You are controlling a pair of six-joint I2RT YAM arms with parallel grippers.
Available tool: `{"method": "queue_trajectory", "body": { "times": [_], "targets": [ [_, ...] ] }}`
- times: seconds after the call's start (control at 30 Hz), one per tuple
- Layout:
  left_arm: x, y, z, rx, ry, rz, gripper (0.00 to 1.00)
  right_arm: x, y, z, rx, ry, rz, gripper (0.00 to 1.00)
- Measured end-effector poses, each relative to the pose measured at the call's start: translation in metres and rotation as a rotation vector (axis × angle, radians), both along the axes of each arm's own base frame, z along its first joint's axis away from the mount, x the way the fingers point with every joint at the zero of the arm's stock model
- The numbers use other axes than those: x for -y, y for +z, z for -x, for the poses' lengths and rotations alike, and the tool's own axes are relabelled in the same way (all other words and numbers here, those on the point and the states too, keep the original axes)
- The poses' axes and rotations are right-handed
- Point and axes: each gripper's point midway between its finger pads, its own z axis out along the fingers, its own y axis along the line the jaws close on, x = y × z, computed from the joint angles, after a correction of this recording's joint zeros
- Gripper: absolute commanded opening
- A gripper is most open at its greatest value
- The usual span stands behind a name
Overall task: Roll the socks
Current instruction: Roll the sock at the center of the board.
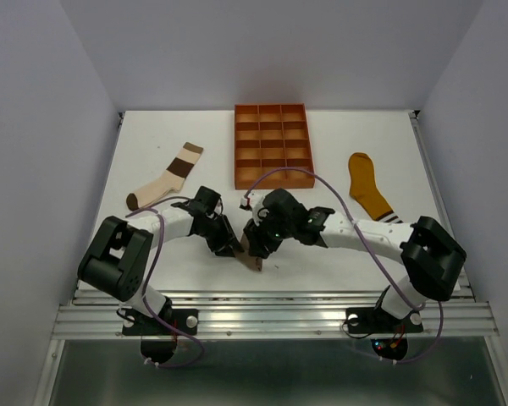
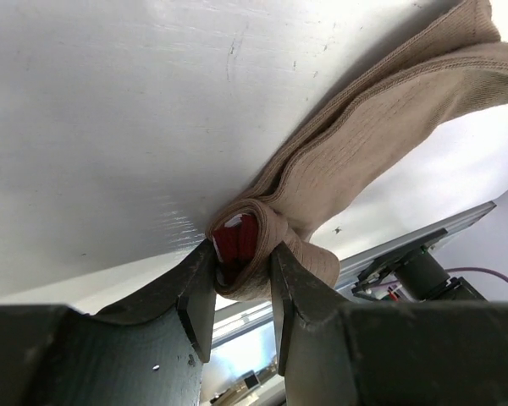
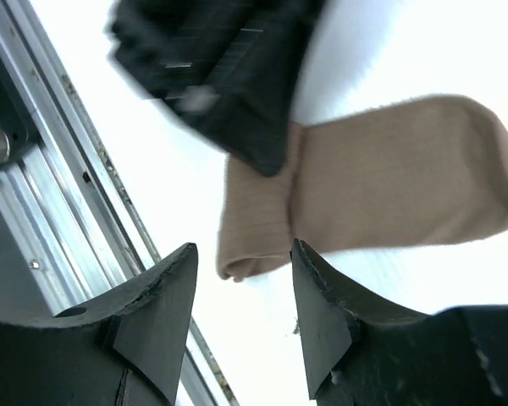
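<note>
Left gripper [image 2: 241,271] is clamping the folded cuff of the taupe sock [image 2: 364,144] on the white table [image 2: 110,127]. Right gripper [image 3: 244,254] is hovering just above that sock, jaws standing apart.

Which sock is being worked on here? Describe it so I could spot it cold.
From the orange compartment tray at the back, come straight toward the arm bases. Near the front edge lies the taupe sock, its rolled end pinched in the left gripper. Unlike the colour-blocked sock to the left and the mustard sock to the right, it alone is held.
</note>
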Motion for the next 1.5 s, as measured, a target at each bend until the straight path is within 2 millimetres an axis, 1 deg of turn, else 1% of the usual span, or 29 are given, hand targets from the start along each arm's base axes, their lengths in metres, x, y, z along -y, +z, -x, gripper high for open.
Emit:
{"method": "queue_trajectory", "body": {
  "times": [0.03,0.07,0.13,0.2,0.3,0.43,0.53,0.67,0.73,0.9,1.1,1.2,1.3,1.33,1.43,1.47,1.5],
  "targets": [
    [0.000,0.000,0.000,-0.003,-0.003,0.000,0.00,-0.003,0.004,0.003,0.051,0.019,0.000,0.54],
    [0.000,0.000,0.000,-0.008,-0.005,-0.001,0.00,-0.008,0.007,0.011,0.081,0.045,-0.003,0.54],
    [0.001,0.000,0.001,-0.017,-0.010,0.001,0.00,-0.012,0.009,0.018,0.140,0.075,0.005,0.55],
    [0.001,-0.001,0.001,-0.023,-0.013,0.002,0.00,-0.018,0.007,0.025,0.209,0.107,0.023,0.56],
    [0.001,-0.001,0.002,-0.029,-0.014,-0.001,0.00,-0.019,0.003,0.028,0.280,0.125,0.061,0.56],
    [0.001,0.000,0.001,-0.039,-0.014,-0.009,0.00,-0.020,0.000,0.028,0.355,0.133,0.102,0.56],
    [0.000,0.000,0.001,-0.043,-0.016,-0.017,0.00,-0.019,-0.010,0.027,0.389,0.138,0.150,0.56],
    [0.000,0.000,0.001,-0.050,-0.018,-0.023,0.00,-0.016,-0.029,0.029,0.408,0.150,0.222,0.56],
    [0.000,0.000,0.001,-0.053,-0.018,-0.025,0.00,-0.014,-0.034,0.030,0.412,0.153,0.244,0.56],
    [0.001,-0.001,0.002,-0.067,-0.021,-0.023,0.00,-0.012,-0.037,0.028,0.432,0.141,0.268,0.56],
    [0.001,-0.001,0.002,-0.071,-0.027,-0.025,0.00,-0.008,-0.051,0.025,0.456,0.133,0.330,0.55],
    [0.001,-0.001,0.002,-0.074,-0.029,-0.024,0.00,-0.006,-0.054,0.022,0.478,0.122,0.357,0.55],
    [0.002,-0.001,0.002,-0.078,-0.033,-0.024,0.00,-0.005,-0.057,0.020,0.498,0.113,0.379,0.50],
    [0.002,0.000,0.002,-0.078,-0.034,-0.025,0.00,-0.004,-0.058,0.020,0.505,0.112,0.386,0.43],
    [0.001,0.000,0.002,-0.080,-0.037,-0.027,0.00,-0.003,-0.059,0.016,0.521,0.102,0.403,0.32],
    [0.001,0.000,0.001,-0.079,-0.039,-0.028,0.00,-0.003,-0.059,0.015,0.525,0.097,0.405,0.24],
    [0.001,0.000,0.002,-0.079,-0.040,-0.029,0.00,-0.003,-0.059,0.014,0.528,0.093,0.407,0.20]
  ]
}}
